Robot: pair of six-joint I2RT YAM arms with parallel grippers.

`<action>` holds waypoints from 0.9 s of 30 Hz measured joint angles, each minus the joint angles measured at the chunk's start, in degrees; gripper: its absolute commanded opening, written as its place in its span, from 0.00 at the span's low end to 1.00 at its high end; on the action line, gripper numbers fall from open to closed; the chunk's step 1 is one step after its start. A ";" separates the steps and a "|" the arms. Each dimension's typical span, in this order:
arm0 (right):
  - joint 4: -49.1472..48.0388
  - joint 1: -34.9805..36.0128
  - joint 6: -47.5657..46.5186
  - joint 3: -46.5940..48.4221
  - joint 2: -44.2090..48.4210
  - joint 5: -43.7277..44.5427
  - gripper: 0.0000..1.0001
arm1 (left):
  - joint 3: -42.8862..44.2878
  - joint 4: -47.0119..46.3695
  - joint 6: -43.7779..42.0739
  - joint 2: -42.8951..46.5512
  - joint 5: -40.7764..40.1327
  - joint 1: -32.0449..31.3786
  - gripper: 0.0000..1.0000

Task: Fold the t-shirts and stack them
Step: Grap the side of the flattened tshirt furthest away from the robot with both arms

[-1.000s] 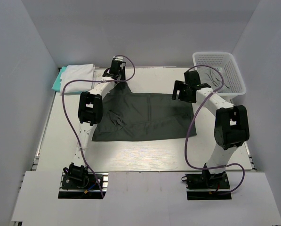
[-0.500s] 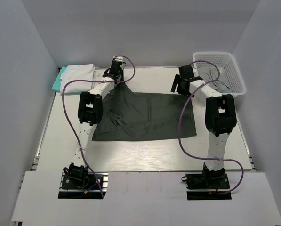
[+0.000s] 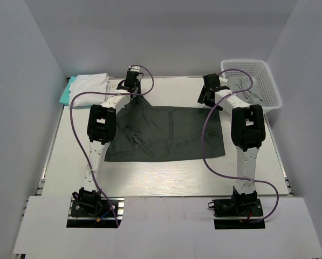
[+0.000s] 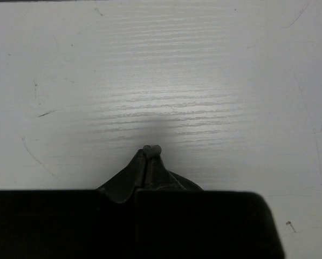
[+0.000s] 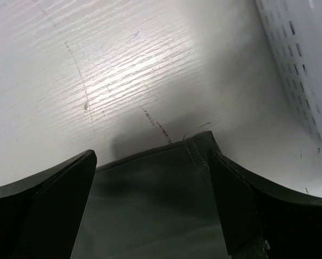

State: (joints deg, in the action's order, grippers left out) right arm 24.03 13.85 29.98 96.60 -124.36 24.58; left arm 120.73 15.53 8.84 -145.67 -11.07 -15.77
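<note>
A dark charcoal-grey t-shirt lies spread on the table. My left gripper is at its far left corner, shut on a pinch of the dark cloth that peeks out between the closed fingers. My right gripper stands open over the far right corner, and the hemmed corner lies between its wide-spread fingers. A folded white t-shirt rests on a teal one at the far left. A lighter grey t-shirt lies in the basket.
The white lattice basket stands at the far right corner, and its wall is close beside my right gripper. Purple cables loop from both arms. Bare white table stretches beyond the shirt's far edge.
My left gripper has closed on the shirt's far left corner. My right arm has swung farther back and come down over the far right corner, still open.
</note>
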 measured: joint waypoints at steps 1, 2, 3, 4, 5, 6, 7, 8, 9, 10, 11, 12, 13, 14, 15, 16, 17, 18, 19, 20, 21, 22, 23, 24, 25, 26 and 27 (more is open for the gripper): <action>0.00 -0.02 0.09 0.02 -0.17 0.24 0.90 | -0.61 -0.20 0.07 0.35 0.00 0.07 0.00; 0.00 -0.02 0.15 0.11 -0.52 0.42 0.89 | -1.25 -0.42 0.15 0.74 0.02 0.13 0.00; 0.07 -0.09 0.17 0.37 -1.09 0.59 0.89 | -2.08 -0.72 0.20 1.20 0.02 0.20 0.00; 0.11 -0.20 0.26 0.81 -1.90 0.70 0.87 | -2.82 -0.79 0.22 1.68 0.00 0.26 0.00; 0.15 -0.24 0.35 1.25 -2.80 0.79 0.87 | -3.54 -0.76 0.20 2.16 -0.02 0.28 0.00; 0.20 -0.26 0.42 1.53 -3.65 0.81 0.85 | -3.98 -0.72 0.22 2.54 -0.02 0.28 0.00; -0.11 -0.28 0.81 1.77 -4.22 1.01 0.82 | -4.50 -0.72 0.22 2.86 -0.02 0.28 0.00; 0.00 -0.28 0.72 2.21 -4.35 0.83 0.78 | -4.92 -0.79 0.22 3.15 -0.02 0.31 0.00; 0.00 -0.28 0.81 2.34 -4.42 0.76 0.76 | -5.35 -0.76 0.20 3.48 -0.02 0.33 0.00; 0.00 -0.28 0.83 2.36 -4.52 0.79 0.67 | -6.01 -0.94 0.28 3.87 -0.04 0.39 0.00; 0.04 -0.28 0.74 2.36 -4.61 0.87 0.60 | -6.62 -1.03 0.42 4.26 -0.04 0.42 0.00; 0.04 -0.28 0.74 2.38 -4.61 0.83 0.54 | -7.04 -0.94 0.46 4.59 -0.04 0.46 0.00; 0.04 -0.28 0.87 2.38 -4.61 0.83 0.42 | -7.37 -0.98 0.52 4.87 -0.07 0.46 0.00; 0.07 -0.28 0.68 2.38 -4.61 0.81 0.34 | -7.54 -0.96 0.66 5.03 -0.04 0.46 0.00; 0.11 -0.28 0.83 2.38 -4.61 0.81 0.27 | -7.58 -1.01 0.74 5.20 -0.04 0.46 0.00; 0.11 -0.28 0.92 2.38 -4.61 0.90 0.20 | -7.65 -1.03 0.87 5.38 -0.07 0.46 0.00; 0.07 -0.33 0.87 2.25 -4.59 1.07 0.02 | -7.82 -0.98 0.94 5.62 -0.07 0.46 0.00; 0.02 -0.35 1.09 1.88 -4.39 1.68 0.00 | -8.02 -1.01 1.07 5.92 -0.09 0.46 0.00; -0.22 -0.42 1.11 1.40 -4.02 1.75 0.00 | -8.37 -1.05 1.16 6.38 -0.09 0.46 0.00; -0.44 -0.46 1.09 0.87 -3.69 1.68 0.00 | -8.92 -0.98 1.29 7.04 -0.11 0.46 0.00; -0.57 -0.48 1.09 0.35 -3.34 1.64 0.00 | -9.51 -1.01 1.49 7.72 -0.15 0.46 0.00; -0.55 -0.48 1.05 -0.04 -3.06 1.62 0.00 | -10.25 -1.03 1.66 8.52 -0.17 0.46 0.00; -0.50 -0.44 0.94 -0.33 -2.84 1.62 0.00 | -11.23 -1.14 1.75 9.55 -0.31 0.46 0.00; -0.50 -0.39 0.87 -0.52 -2.67 1.64 0.00 | -12.33 -1.05 1.88 10.69 -0.50 0.46 0.00; -0.55 -0.31 0.63 -0.76 -2.49 1.64 0.00 | -13.70 -1.11 2.12 12.13 -0.61 0.46 0.00; -0.55 -0.26 0.44 -1.11 -2.19 1.64 0.00 | -15.34 -1.05 2.34 13.70 -0.87 0.46 0.00; -0.74 -0.24 0.20 -1.88 -1.62 1.62 0.00 | -16.70 -0.96 2.56 15.23 -1.14 0.46 0.00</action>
State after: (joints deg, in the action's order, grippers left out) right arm 23.29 13.61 30.17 94.72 -125.97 26.20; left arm 104.03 14.57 11.40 -130.43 -12.21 -15.31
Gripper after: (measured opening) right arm 0.012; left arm 0.075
